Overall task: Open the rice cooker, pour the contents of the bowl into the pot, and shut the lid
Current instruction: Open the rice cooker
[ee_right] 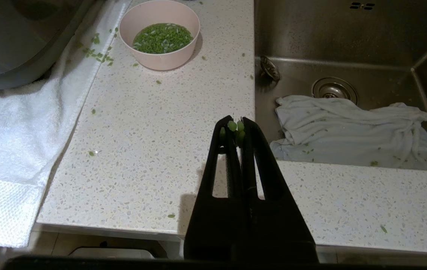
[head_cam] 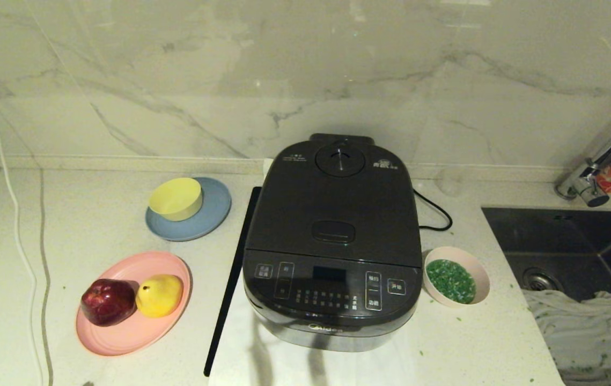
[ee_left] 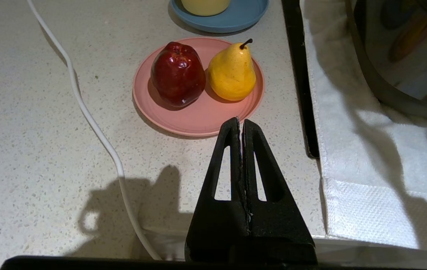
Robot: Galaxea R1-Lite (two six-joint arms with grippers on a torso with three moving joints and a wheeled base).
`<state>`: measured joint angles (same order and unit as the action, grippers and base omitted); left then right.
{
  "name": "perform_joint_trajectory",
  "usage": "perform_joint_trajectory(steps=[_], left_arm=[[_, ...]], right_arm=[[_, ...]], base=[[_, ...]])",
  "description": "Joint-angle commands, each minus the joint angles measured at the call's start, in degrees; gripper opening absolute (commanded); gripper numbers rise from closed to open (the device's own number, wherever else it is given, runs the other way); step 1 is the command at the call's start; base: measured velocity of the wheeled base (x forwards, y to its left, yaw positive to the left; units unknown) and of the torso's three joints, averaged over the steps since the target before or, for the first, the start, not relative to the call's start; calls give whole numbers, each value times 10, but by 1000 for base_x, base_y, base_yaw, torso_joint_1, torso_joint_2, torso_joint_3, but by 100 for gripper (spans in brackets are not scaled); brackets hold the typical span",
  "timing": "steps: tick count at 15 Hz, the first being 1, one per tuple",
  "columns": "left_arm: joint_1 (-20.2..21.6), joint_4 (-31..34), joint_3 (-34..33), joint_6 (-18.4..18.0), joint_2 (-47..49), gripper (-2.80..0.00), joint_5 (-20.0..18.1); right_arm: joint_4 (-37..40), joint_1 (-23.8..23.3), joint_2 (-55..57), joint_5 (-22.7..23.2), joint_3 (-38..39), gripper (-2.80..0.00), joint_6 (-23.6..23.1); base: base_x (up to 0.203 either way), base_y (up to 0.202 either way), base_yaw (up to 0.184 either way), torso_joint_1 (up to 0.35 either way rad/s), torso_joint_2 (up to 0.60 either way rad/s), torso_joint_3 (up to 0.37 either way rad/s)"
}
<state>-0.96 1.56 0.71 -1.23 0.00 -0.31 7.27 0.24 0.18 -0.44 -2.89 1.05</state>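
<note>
Right wrist view: right pincer (ee_right: 237, 125) closed, small green pieces at its tips.

Dim warm light, soft shadows, perhaps slight glare on the backsplash (head_cam: 337, 64).

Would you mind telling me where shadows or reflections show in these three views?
Head view: arm shadows on the white towel before the rice cooker. Left wrist view: the left gripper shadows the counter; coloured reflections on the cooker's wall. Right wrist view: short shadow beside the right gripper.
</note>
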Motion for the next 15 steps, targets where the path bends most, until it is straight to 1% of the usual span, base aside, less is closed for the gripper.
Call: perform_joint_trajectory(steps=[1,8,10,12,14,15], left_arm=[[0,0,0,2,-1,-280,0],[0,-3,-1,2,-2,-280,5],[0,3,45,7,-2,-280,1],[0,45,107,7,14,-280,-11],[0,62,157,16,89,-280,-30],[-1,65,191,28,138,-280,-36]], right_arm=[[-1,0,0,0,1,-280,1],[-2,0,-1,0,1,-280,1],[-2,0,-1,0,1,-280,1],[-2,0,-1,0,1,-280,1],[-2,0,-1,0,1,-280,1],[-2,0,-1,0,1,-280,1]], base=[[0,0,0,0,0,0],[0,0,0,0,0,0],[0,0,0,0,0,0],[0,0,0,0,0,0],[0,0,0,0,0,0],[0,0,0,0,0,0]])
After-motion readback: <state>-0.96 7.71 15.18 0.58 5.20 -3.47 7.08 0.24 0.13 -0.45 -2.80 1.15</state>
